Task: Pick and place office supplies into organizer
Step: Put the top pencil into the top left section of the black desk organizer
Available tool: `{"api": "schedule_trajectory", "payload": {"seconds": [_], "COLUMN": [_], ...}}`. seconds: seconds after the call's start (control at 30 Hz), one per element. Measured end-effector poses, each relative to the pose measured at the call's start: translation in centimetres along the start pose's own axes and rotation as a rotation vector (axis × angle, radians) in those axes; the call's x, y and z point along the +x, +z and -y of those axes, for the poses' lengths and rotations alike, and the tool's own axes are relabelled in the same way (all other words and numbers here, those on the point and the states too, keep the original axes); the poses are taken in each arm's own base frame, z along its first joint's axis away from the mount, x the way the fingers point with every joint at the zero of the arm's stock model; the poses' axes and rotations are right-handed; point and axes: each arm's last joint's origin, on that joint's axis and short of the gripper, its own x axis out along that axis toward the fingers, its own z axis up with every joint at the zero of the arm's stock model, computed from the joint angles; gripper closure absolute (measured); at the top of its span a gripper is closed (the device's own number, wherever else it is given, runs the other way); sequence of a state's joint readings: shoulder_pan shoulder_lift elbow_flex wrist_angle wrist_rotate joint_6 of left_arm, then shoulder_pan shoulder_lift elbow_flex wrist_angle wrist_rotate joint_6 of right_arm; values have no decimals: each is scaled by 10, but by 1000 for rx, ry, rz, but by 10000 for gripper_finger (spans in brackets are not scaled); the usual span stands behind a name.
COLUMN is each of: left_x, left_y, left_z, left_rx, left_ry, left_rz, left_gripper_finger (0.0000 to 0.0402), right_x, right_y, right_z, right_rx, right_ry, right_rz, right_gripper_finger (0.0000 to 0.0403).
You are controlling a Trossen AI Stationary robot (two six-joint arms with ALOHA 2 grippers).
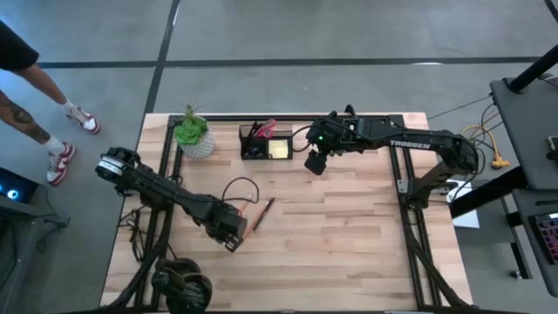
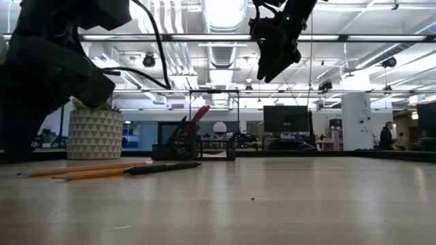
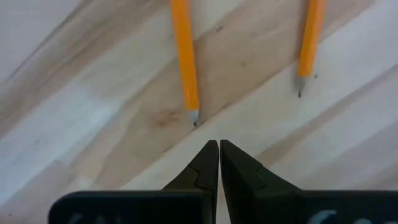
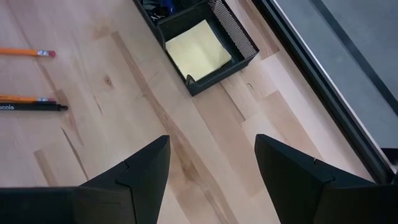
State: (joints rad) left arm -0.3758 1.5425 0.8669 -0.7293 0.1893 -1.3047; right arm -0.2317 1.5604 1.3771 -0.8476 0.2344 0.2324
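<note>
The black organizer point(image 1: 266, 144) stands on the table near its far edge. Red-handled scissors point(image 2: 199, 114) stick up out of it, and a yellow sticky-note pad point(image 4: 199, 53) lies flat in its right compartment. Two orange pencils point(image 3: 185, 59) point(image 3: 309, 43) and a black pen point(image 2: 163, 167) lie flat on the table's near-left part point(image 1: 261, 214). My left gripper point(image 3: 219, 144) is shut and hovers just short of the pencil tips point(image 1: 237, 234). My right gripper point(image 4: 211, 140) is open and hangs in the air to the right of the organizer point(image 1: 314, 164).
A potted green plant point(image 1: 193, 135) in a white pot stands left of the organizer. A black cable loop point(image 1: 240, 187) on my left arm hangs in the air above the table. Bare wood stretches over the table's right and near parts point(image 1: 349, 253). A person's legs point(image 1: 52, 131) are beyond the left edge.
</note>
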Motion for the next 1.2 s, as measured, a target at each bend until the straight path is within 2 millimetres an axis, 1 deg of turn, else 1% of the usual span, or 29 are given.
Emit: {"api": "schedule_trajectory", "payload": {"seconds": [0.2,0.27,0.4,0.47,0.77,1.1,1.2], "left_x": [2,2,3,4,15,16,9], "left_y": [1,2,-1,-1,-2,-1,-2], "left_z": [-3,-3,-2,-3,-12,-10,-9], "left_rx": [11,46,174,201,195,196,186], "left_ry": [28,30,40,42,40,9,-19], "left_rz": [60,71,79,73,55,65,68], "left_gripper_finger": [402,402,402,402,402,401,402], "right_x": [0,0,0,0,0,0,0], "right_y": [1,2,2,2,2,2,2], "right_z": [0,0,0,0,0,0,0], "right_rx": [2,4,5,6,9,8,9], "right_ry": [2,3,4,4,4,3,3], "right_rz": [8,15,20,20,20,17,15], "right_gripper_finger": [172,172,172,172,172,172,172]}}
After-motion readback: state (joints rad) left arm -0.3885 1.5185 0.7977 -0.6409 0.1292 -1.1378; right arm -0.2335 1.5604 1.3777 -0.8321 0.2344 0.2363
